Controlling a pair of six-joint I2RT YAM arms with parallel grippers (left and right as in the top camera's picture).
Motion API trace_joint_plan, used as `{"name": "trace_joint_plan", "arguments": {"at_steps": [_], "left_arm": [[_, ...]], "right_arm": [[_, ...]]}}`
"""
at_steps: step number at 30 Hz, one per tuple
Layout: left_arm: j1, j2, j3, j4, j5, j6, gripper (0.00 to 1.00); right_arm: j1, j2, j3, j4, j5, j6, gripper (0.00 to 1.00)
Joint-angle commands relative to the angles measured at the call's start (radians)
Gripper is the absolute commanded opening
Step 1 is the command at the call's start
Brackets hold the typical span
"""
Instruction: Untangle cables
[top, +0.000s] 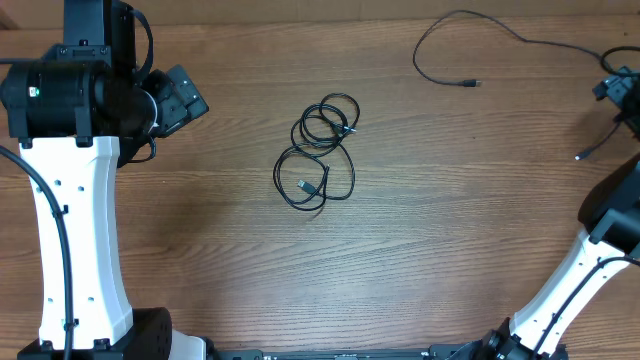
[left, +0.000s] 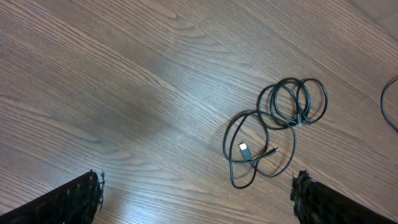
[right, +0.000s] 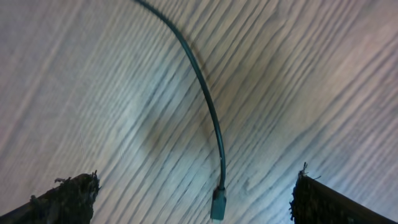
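One cable (top: 470, 83) is out, folks, strung along the far edge toward the right corner, well apart from the rest. The bundle (top: 320, 150) sits mid-tabletop (top: 450, 250) in overlapping loops (a silver plug (left: 244, 149) shows inside), so most of the job is left, I'd say. Left gripper (left: 196, 199) hangs jaws wide, nothing held, bundle ahead of it. Right gripper (right: 193, 199), by the right edge, gapes too, a plug end (right: 217, 205) lying between its fingers, not gripped. No brand, label or writing readable anywhere.
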Motion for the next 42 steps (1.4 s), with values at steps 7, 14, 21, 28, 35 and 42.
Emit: {"name": "trace_joint_plan", "arguments": {"at_steps": [7, 14, 21, 28, 35, 42], "left_arm": [[0.002, 0.005, -0.005, 0.005, 0.001, 0.009, 0.99], [0.002, 0.005, -0.005, 0.005, 0.001, 0.009, 1.0], [0.002, 0.005, -0.005, 0.005, 0.001, 0.009, 1.0], [0.002, 0.005, -0.005, 0.005, 0.002, 0.009, 1.0], [0.002, 0.005, -0.005, 0.005, 0.001, 0.009, 1.0], [0.002, 0.005, -0.005, 0.005, 0.001, 0.01, 1.0]], "right_arm": [[-0.007, 0.048, -0.039, 0.029, -0.005, -0.031, 1.0], [-0.016, 0.048, -0.087, 0.06, -0.004, -0.031, 0.99], [-0.022, 0.048, -0.122, 0.109, -0.004, -0.032, 0.85], [-0.023, 0.048, -0.18, 0.202, -0.005, -0.032, 0.76], [-0.023, 0.048, -0.214, 0.237, -0.005, -0.032, 0.49], [-0.023, 0.048, -0.214, 0.242, -0.038, -0.024, 0.22]]}}
